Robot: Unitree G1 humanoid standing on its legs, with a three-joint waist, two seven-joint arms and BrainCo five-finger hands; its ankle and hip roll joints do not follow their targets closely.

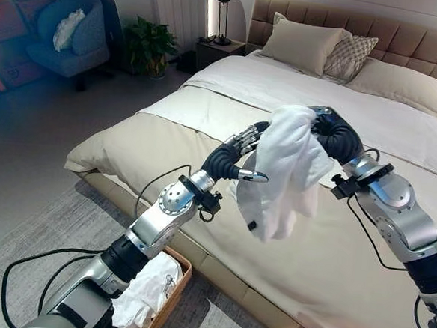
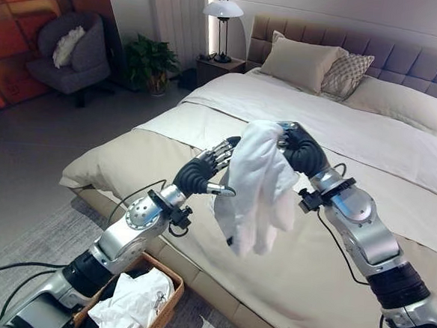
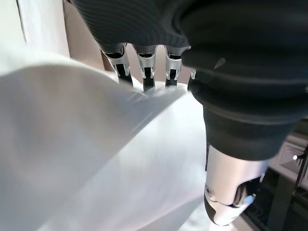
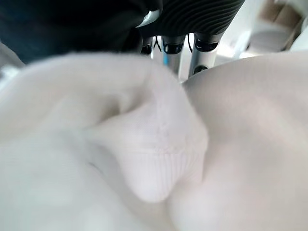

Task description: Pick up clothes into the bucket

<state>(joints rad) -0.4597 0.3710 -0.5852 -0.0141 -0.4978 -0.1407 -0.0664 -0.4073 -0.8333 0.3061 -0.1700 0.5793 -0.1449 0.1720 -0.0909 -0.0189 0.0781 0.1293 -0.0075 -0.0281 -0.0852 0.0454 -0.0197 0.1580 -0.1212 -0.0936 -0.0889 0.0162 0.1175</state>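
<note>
So the white soft garment (image 2: 258, 185) was hanging in the air over the front edge of the wide bed with beige and white covers (image 2: 329, 292), held up by the right hand alone. The right hand (image 2: 300, 149) had its top bunched up, fingers curled round the cloth, and the rest drooped down from there. The left hand (image 2: 203, 170) was right against the cloth's side with the thumb sticking out straight under it; its fingers were open, not pinching the fabric. Down on the grey rug, the brown woven wicker basket (image 2: 165, 310) sat beside the bed, already holding white crumpled clothes (image 2: 130, 304).
</note>
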